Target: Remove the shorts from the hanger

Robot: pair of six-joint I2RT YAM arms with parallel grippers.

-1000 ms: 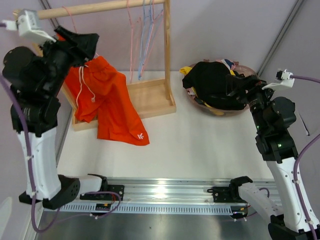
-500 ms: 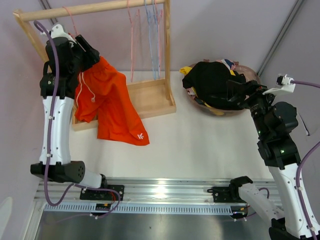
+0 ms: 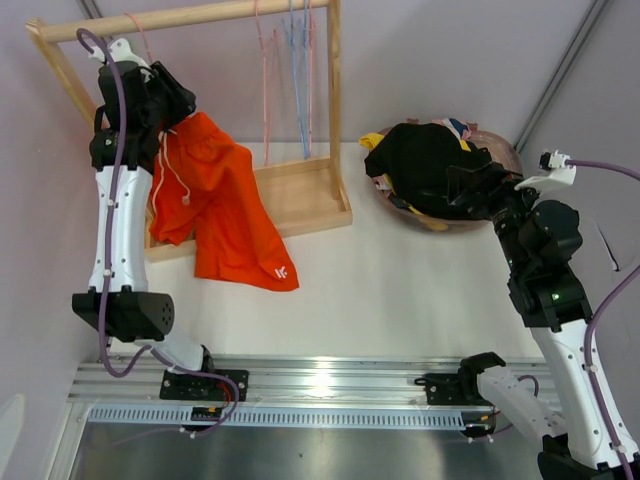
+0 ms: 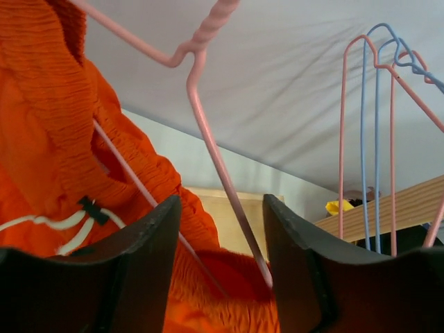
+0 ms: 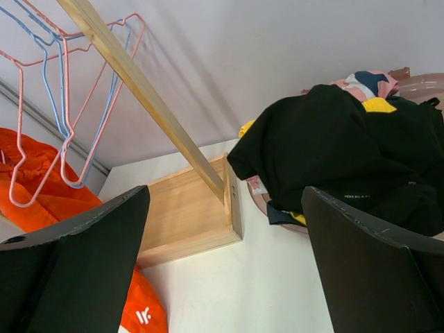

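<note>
While the left pincer (image 4: 222,201) hovers high beside the wooden rail (image 3: 190,17), its two dark fingers stand apart, and the thin pink hanger (image 4: 210,24) slants down through the gap between them, closer to the right finger; I cannot see either finger pressing on the wire. The orange shorts (image 3: 225,215) hang on that hanger, below the pincer. Their gathered, ribbed waistband (image 4: 62,104) sits uppermost, right by the fingers, and the long axis runs from there diagonally down and away, so the legs point toward the worktop (image 3: 400,280). The lowest hem (the one with the small white mark) lies on the worktop, past the edge of the wooden base tray (image 3: 300,195). The cloth looks soft and matte, crumpled in loose folds, with a white drawstring (image 3: 180,180) dangling from the waist. To the right of this pincer, bare wire hangers (image 4: 378,139) in blue and pink hang from the same rail.

Over at the other side, the right pincer (image 5: 225,201) is spread wide and grips nothing. Just ahead of it, a round brownish bowl (image 3: 505,150) holds a slumped heap topped by black shorts (image 3: 425,165), with scraps of yellow and a pink-and-navy print (image 5: 364,82) showing at the edges.
</note>
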